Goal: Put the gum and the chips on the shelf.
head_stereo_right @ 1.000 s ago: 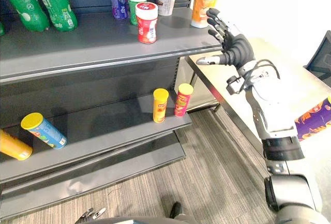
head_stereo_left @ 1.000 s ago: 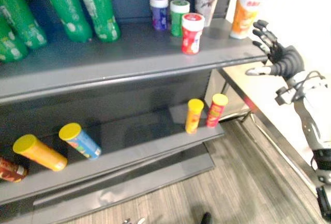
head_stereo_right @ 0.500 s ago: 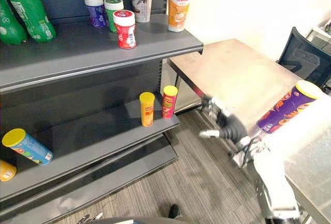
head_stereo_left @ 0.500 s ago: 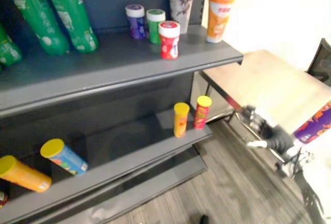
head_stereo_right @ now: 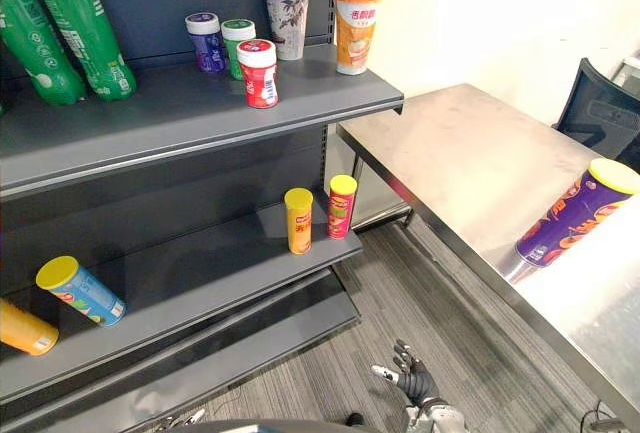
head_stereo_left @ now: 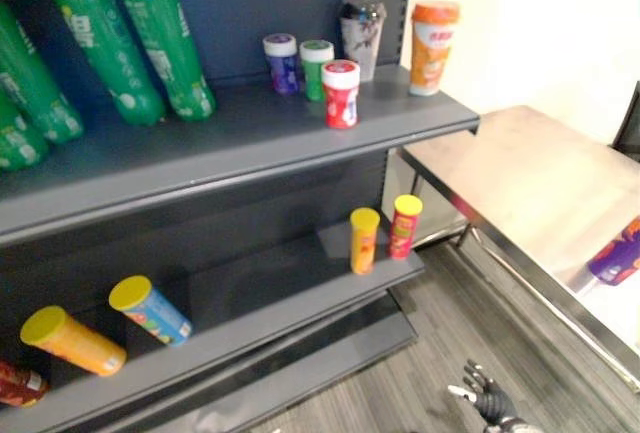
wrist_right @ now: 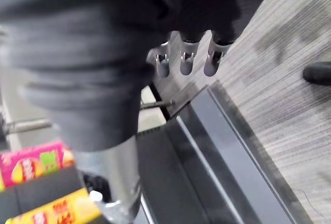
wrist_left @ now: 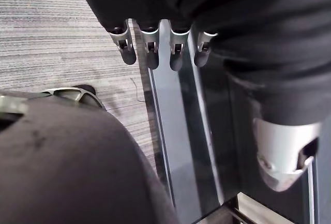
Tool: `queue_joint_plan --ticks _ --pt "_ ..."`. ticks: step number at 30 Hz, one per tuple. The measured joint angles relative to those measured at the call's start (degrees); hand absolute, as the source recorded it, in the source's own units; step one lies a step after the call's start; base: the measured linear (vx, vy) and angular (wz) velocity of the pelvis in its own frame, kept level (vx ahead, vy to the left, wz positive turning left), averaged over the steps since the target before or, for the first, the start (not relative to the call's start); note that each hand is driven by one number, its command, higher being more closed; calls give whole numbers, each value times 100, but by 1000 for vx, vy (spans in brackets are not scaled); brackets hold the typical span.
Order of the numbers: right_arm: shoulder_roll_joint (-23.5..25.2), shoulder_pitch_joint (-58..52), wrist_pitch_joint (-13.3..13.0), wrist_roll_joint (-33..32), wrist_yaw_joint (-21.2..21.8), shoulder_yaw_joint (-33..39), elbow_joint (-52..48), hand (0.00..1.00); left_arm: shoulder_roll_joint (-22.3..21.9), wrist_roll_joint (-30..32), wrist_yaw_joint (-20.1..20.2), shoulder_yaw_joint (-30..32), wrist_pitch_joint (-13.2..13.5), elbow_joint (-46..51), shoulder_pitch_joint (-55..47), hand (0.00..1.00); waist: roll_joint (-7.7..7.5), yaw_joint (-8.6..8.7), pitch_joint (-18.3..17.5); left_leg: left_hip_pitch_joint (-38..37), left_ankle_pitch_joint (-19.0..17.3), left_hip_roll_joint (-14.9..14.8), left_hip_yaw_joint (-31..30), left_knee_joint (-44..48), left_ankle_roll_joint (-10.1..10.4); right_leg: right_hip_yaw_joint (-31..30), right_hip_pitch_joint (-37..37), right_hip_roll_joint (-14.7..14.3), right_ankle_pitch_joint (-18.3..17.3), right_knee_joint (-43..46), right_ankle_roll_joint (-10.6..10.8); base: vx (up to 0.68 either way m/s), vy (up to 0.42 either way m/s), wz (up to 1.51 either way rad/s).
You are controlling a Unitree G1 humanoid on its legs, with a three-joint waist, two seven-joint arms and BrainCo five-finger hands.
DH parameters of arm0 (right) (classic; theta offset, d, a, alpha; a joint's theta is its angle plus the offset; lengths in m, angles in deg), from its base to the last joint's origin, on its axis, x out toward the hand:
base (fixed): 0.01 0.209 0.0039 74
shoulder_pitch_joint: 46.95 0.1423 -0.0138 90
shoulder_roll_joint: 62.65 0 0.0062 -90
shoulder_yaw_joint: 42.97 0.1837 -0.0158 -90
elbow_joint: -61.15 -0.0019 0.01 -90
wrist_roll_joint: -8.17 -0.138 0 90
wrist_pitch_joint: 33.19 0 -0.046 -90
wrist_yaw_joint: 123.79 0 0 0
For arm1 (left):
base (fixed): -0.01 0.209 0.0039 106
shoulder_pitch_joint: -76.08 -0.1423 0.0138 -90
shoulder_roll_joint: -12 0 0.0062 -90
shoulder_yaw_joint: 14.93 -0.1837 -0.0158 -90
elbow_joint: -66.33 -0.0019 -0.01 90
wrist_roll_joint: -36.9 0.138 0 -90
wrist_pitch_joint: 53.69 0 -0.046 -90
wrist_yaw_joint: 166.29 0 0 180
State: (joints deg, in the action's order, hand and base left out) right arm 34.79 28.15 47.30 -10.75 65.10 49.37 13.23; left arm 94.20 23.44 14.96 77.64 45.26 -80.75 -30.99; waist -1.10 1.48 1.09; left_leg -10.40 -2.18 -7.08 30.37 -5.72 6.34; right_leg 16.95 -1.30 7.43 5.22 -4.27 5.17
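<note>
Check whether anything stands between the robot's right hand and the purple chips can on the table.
No object does. The right hand hangs open near the floor, lower than the table, so only the table's edge lies between it and the purple chips can standing on top.

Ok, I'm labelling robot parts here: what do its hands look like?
Both match. The left hand has slim silver fingers with dark rounded tips, a stubbier silver thumb, and a dark cover over its back and wrist. The right hand is built the same.
</note>
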Motion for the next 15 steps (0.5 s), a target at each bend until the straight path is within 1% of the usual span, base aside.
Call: queue_joint_plan --ticks 1,4,6,7,10,15 --pt "106 76 -88 14 -155 132 354 0 -17 -68 -23 10 4 -9 0 0 5 -5 0 -14 0 8 -18 0 -1 10 -10 12 -5 21 6 2 7 6" --pt "210 126 -163 99 -373 375 1076 0 -76 -189 -109 60 62 -149 49 0 28 -4 21 -63 -6 35 -124 -2 -13 120 -106 50 -27 34 32 10 2 16" --pt "229 116 -162 106 -485 468 1318 0 -128 -208 -165 152 74 -234 78 0 23 -15 34 -89 -21 45 -141 -7 -34 140 -129 65 -37 35 43 -6 5 9" --pt "232 101 -166 150 -606 470 1445 0 -145 -208 -266 217 109 -267 75 0 46 -14 57 -90 -25 63 -141 -9 -39 147 -129 75 -40 35 47 0 0 0" --pt "266 61 -150 250 -737 558 1531 0 -179 -222 -336 240 176 -401 121 0 50 -7 57 -87 -29 91 -159 -13 -48 164 -127 83 -77 35 86 -5 -2 1" --pt "295 94 -113 261 -928 625 1780 0 -190 -252 -330 243 188 -457 156 0 53 -10 63 -83 -40 132 -287 -16 -49 257 -208 116 -97 -2 69 -7 4 13"
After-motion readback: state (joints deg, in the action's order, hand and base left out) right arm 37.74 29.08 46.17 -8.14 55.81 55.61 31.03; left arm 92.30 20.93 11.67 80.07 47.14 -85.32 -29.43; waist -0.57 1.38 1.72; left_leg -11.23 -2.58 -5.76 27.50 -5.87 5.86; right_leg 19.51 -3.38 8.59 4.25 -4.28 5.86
